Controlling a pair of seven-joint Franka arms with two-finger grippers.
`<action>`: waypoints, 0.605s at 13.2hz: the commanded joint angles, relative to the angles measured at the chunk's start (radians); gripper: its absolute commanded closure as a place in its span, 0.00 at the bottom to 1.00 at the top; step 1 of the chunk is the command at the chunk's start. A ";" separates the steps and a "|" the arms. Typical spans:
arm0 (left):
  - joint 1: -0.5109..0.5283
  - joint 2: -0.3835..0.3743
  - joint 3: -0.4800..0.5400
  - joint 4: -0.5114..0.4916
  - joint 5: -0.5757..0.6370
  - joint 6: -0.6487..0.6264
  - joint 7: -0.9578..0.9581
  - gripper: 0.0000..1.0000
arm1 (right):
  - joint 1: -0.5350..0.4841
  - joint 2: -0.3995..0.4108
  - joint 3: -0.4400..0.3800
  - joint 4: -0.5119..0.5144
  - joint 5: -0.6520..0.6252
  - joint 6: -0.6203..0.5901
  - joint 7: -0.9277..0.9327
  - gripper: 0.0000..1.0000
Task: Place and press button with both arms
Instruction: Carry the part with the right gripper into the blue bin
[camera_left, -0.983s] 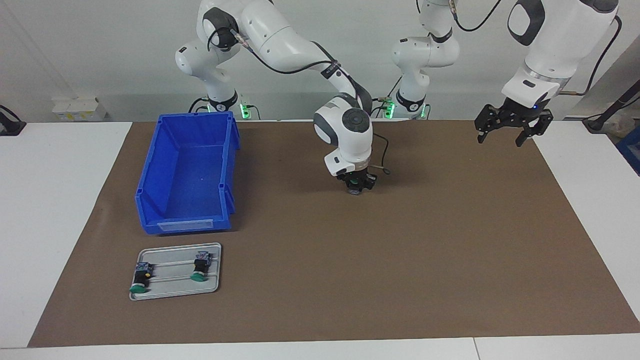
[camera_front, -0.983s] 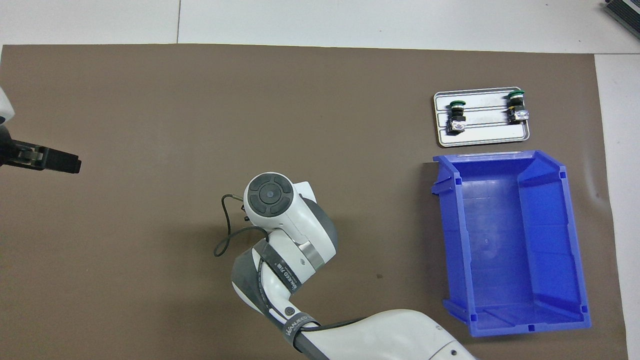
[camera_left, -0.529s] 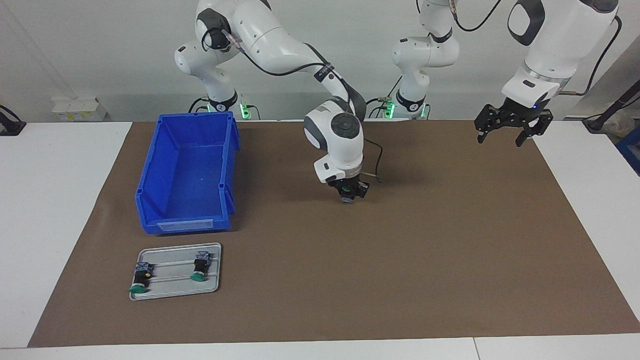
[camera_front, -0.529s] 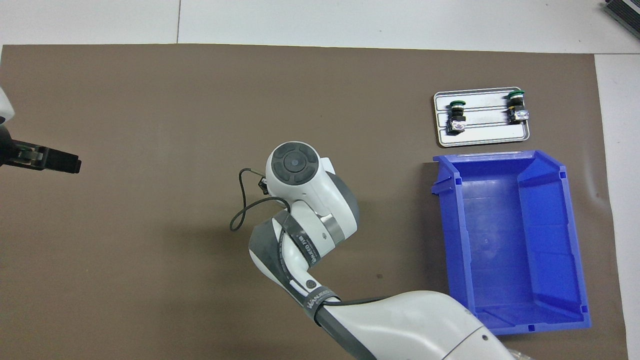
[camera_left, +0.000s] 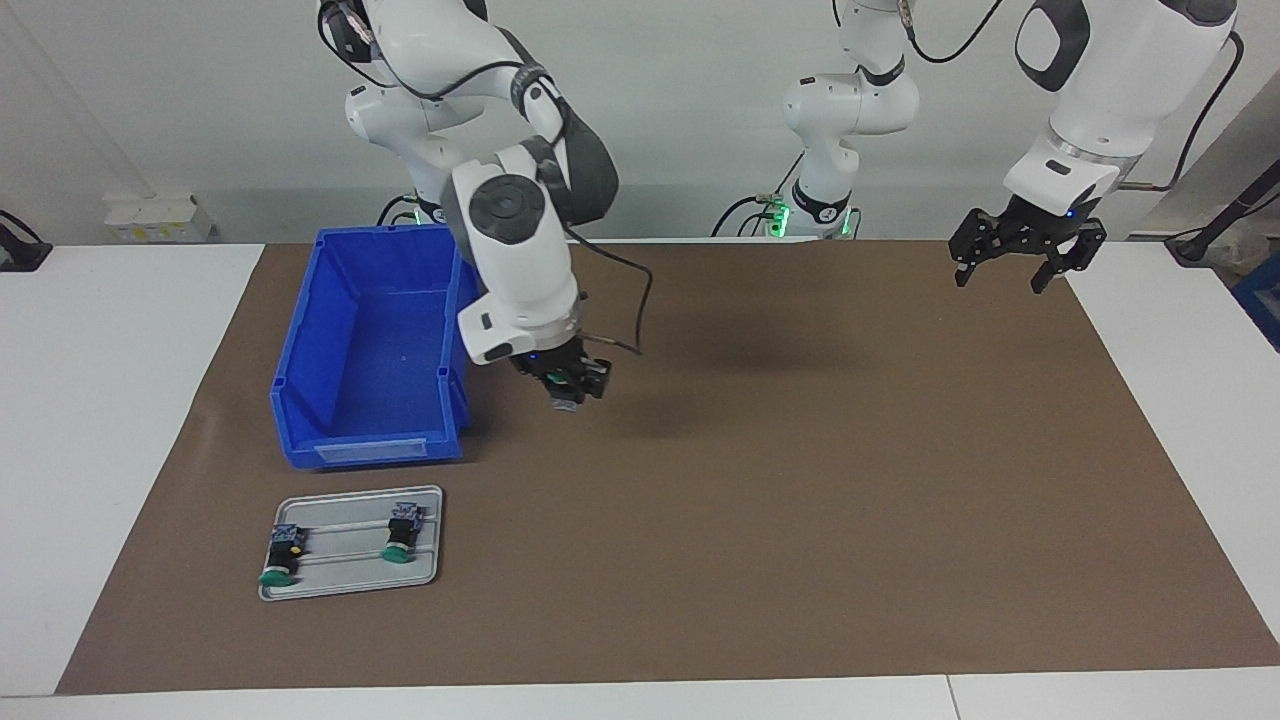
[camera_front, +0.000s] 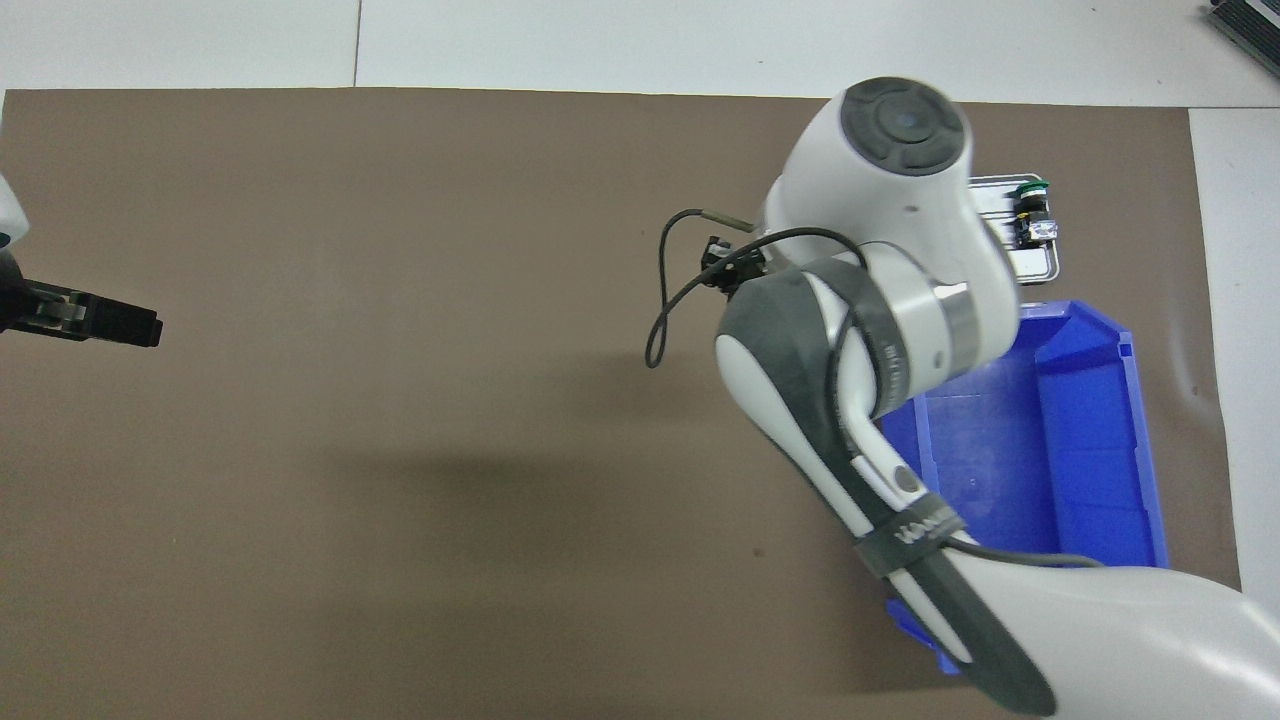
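My right end effector (camera_left: 572, 388) hung in the air just beside the blue bin (camera_left: 372, 451), over bare mat off the bin's wall toward the left arm's end. Its fingers were closed on a small piece whose pale grey end showed below the tips. I took that for the button (camera_left: 566, 404), gripped by its body so it could be set down cleanly. The bin's open top lay close alongside, and its rim was the one edge I had to mind.

Farther from the robots than the bin lay a grey tray (camera_left: 350, 582) with two like buttons (camera_left: 403, 535) resting in its grooves, well apart from each other.

From the bin toward the left arm's end the brown surface (camera_left: 800, 520) offered wide room. My left end effector (camera_left: 1012, 262) waited there, raised, fingers spread open and holding nothing.
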 joint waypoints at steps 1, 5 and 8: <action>0.012 -0.031 -0.010 -0.037 0.012 0.014 -0.005 0.00 | -0.103 -0.066 0.018 -0.030 -0.041 -0.065 -0.116 1.00; 0.012 -0.031 -0.008 -0.037 0.012 0.014 -0.005 0.00 | -0.255 -0.126 0.018 -0.113 -0.041 -0.073 -0.274 1.00; 0.014 -0.031 -0.010 -0.037 0.012 0.014 -0.005 0.00 | -0.346 -0.175 0.018 -0.234 -0.041 -0.006 -0.390 1.00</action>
